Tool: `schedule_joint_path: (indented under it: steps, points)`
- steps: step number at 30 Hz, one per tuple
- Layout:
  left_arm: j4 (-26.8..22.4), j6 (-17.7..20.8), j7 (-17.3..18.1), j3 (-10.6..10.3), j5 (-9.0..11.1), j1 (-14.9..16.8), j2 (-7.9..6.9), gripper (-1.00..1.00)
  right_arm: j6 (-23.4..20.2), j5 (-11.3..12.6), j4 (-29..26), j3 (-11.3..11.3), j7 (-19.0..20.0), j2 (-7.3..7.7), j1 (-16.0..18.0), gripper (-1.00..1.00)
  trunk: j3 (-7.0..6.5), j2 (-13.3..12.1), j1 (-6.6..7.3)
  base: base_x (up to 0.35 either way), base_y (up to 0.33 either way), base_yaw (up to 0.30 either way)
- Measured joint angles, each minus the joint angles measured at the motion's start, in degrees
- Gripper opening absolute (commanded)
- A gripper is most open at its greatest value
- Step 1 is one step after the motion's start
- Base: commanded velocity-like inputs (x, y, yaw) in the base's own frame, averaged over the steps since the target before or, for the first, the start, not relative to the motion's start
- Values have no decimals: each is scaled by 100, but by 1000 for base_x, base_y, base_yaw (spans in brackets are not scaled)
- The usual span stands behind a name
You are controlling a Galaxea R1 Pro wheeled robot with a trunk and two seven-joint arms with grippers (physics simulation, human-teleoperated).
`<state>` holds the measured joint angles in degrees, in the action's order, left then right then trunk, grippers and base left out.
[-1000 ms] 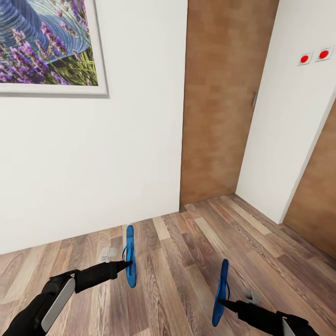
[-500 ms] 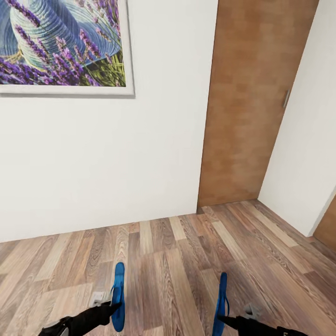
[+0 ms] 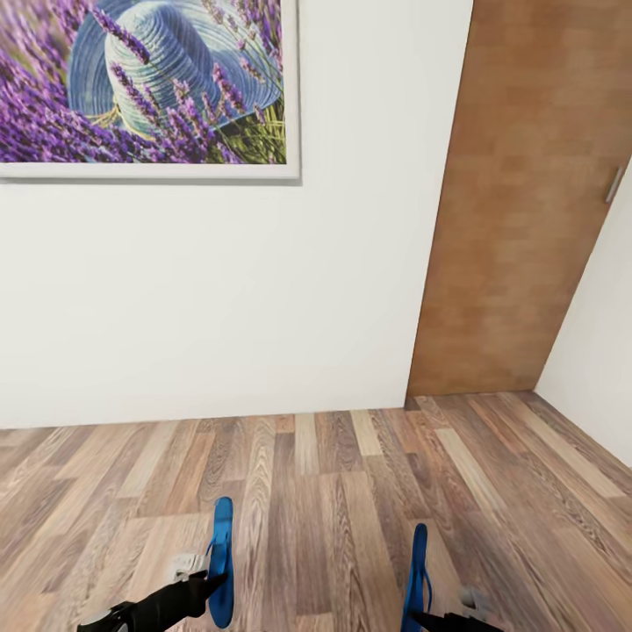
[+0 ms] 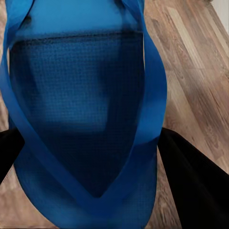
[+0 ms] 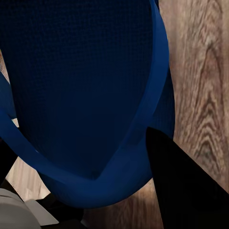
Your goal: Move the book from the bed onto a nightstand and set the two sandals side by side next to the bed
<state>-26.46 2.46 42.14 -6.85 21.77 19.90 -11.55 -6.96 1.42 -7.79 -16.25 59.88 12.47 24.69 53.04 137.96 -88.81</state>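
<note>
Nearest, at the head view's lower edge, the left end effector (image 3: 213, 577) pinches one bright blue sandal (image 3: 221, 562), held on edge above the floor (image 3: 333, 491). Beside it, the right end effector (image 3: 420, 616) pinches the other sandal (image 3: 415, 579), also edge-on. In the left wrist view, the left sandal (image 4: 81, 109) shows a finely textured flat sole and smooth straps meeting in a V, with black fingers (image 4: 191, 176) on both sides. The floor is wood-grain plank. Beyond stand a plain white wall (image 3: 219, 298), a brown wooden door (image 3: 518, 202), and a framed picture (image 3: 149, 83) of lavender and a woven blue hat.
</note>
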Motion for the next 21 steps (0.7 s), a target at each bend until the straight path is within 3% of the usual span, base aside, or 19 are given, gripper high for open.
schedule_joint_path:
  steps: [3, 8, 13, 21]
  points:
    - [57, 0, -5, -14, -14, -1, 6, -100, 1, 1, 1, -8, -1, 10, -1, -100, 0, 0, 0, 0, 0, 291]
    - [291, -7, -25, -31, -87, 0, 143, -100, 2, 7, 1, -10, -7, 17, 0, -100, 0, 0, 0, 0, 0, 291]
    - [407, -15, -29, -38, -320, 0, 179, -100, 2, 8, 1, -10, -16, 17, -1, -100, 0, 0, 0, 0, 0, 291]
    - [429, -16, -29, -37, -345, 0, 197, -100, 3, 8, 1, -9, -16, 18, 0, -100, 0, 0, 0, 0, 0, 291]
